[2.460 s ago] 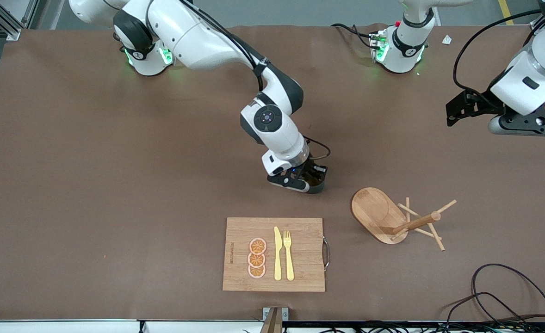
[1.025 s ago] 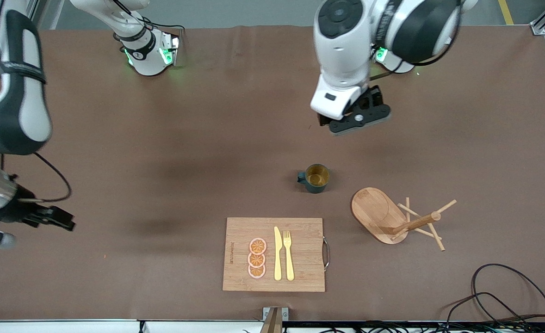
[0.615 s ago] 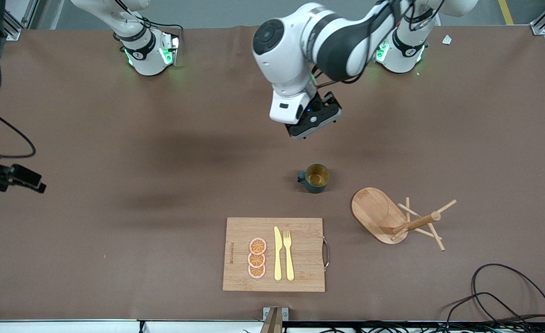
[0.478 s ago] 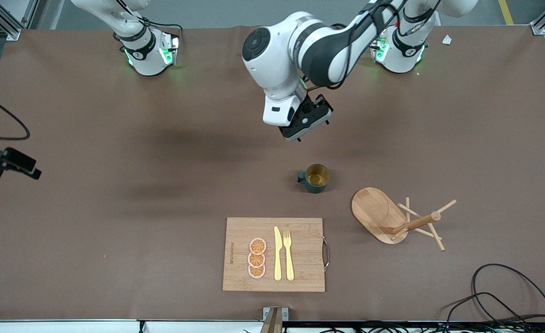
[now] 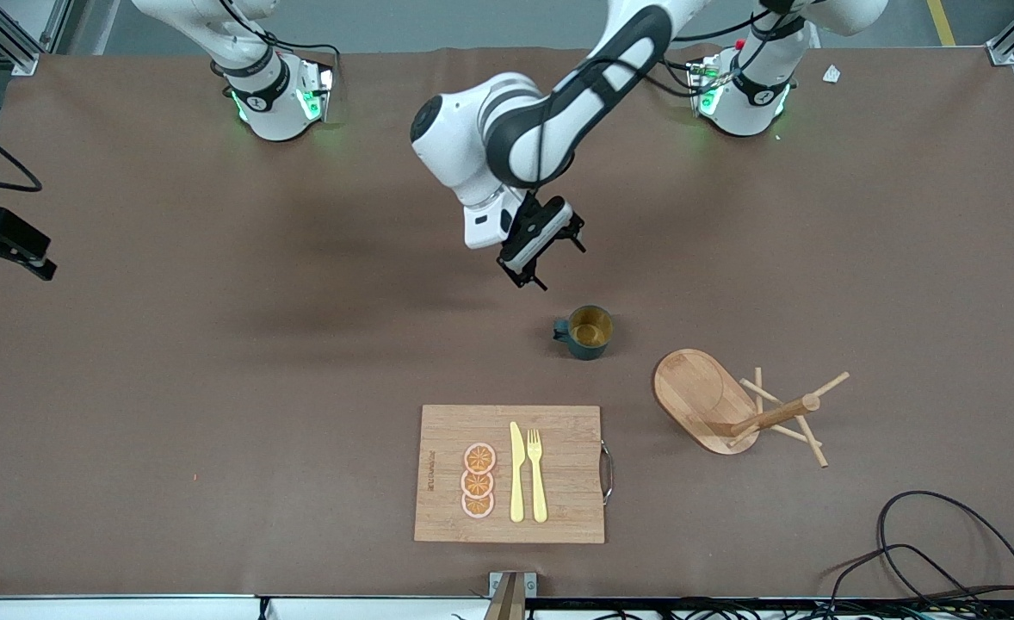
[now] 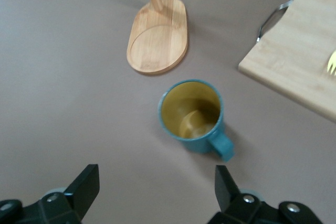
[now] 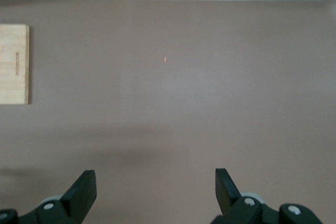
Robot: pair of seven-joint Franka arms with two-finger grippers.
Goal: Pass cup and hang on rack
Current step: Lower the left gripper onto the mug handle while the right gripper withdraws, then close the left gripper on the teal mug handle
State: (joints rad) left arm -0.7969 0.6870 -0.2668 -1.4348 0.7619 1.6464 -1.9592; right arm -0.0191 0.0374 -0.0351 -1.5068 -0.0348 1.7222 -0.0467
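Note:
The dark teal cup point(image 5: 587, 331) stands upright on the brown table, handle toward the right arm's end; its tan inside shows in the left wrist view point(image 6: 191, 111). The wooden rack point(image 5: 701, 396) stands beside it toward the left arm's end, with its oval base point(image 6: 157, 38) and post in the left wrist view too. My left gripper point(image 5: 552, 261) hangs open over bare tabletop close to the cup, with nothing between its fingers point(image 6: 84, 184). My right gripper point(image 5: 16, 254) waits open and empty point(image 7: 156, 184) over the table's edge at the right arm's end.
A rectangular cutting board point(image 5: 511, 474) with orange slices, a yellow knife and a fork lies nearer the camera than the cup; its corner shows in both wrist views point(image 6: 294, 72) point(image 7: 14, 64). Black cables point(image 5: 946, 551) lie at the near corner by the left arm's end.
The right gripper let go of the cup and drew back to its end of the table. The left arm swung in and came down close to the cup. The cup has not moved.

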